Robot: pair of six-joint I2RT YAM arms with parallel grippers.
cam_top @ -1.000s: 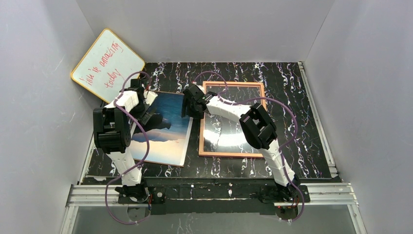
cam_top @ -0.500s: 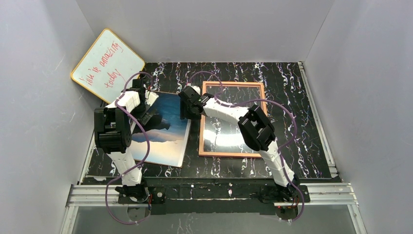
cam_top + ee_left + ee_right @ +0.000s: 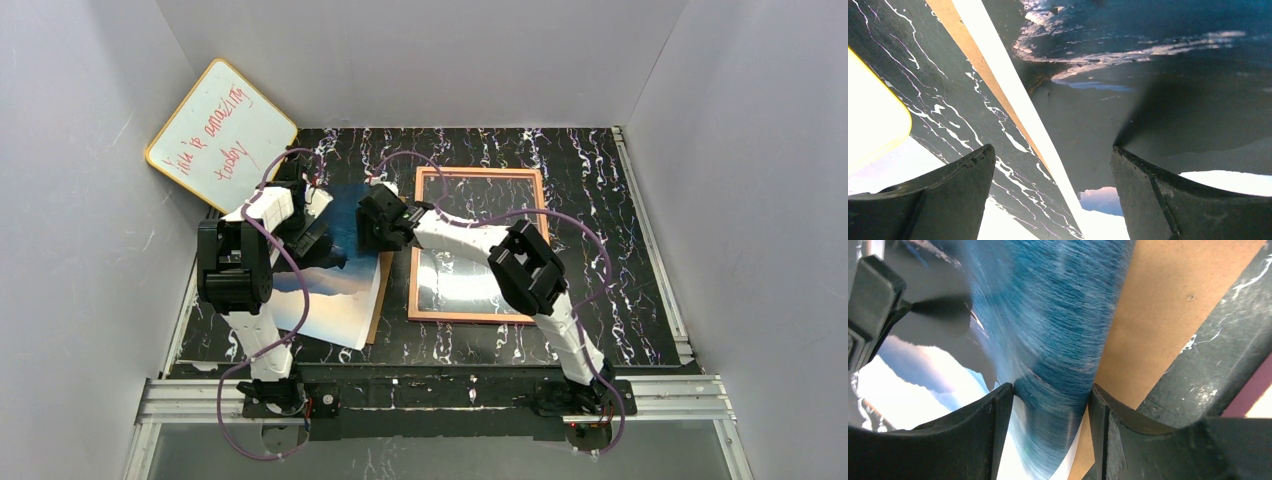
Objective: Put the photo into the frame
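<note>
The photo (image 3: 335, 285), a blue sea print, lies left of the frame (image 3: 470, 317) on a brown backing board (image 3: 376, 305). Its right edge is raised and bowed. My right gripper (image 3: 372, 228) pinches that edge. In the right wrist view the curled blue photo (image 3: 1058, 315) fills the gap of the right gripper (image 3: 1050, 387) and touches both fingers. The board (image 3: 1168, 305) shows beneath, and a pink strip of the frame (image 3: 1253, 385) is at the right. My left gripper (image 3: 305, 228) stands open over the photo's left border (image 3: 1148, 75). The left gripper (image 3: 1052, 149) straddles the white margin.
A yellow-edged whiteboard (image 3: 220, 130) with red writing leans in the back left corner, close to the left arm; its corner (image 3: 878, 125) shows beside the left finger. Grey walls close in three sides. The black marbled table (image 3: 600, 200) runs to a rail at the right.
My right gripper moved left, and its jaws narrowed on the photo's right edge. The photo bowed up and slid left, uncovering the brown board. The left gripper stayed put.
</note>
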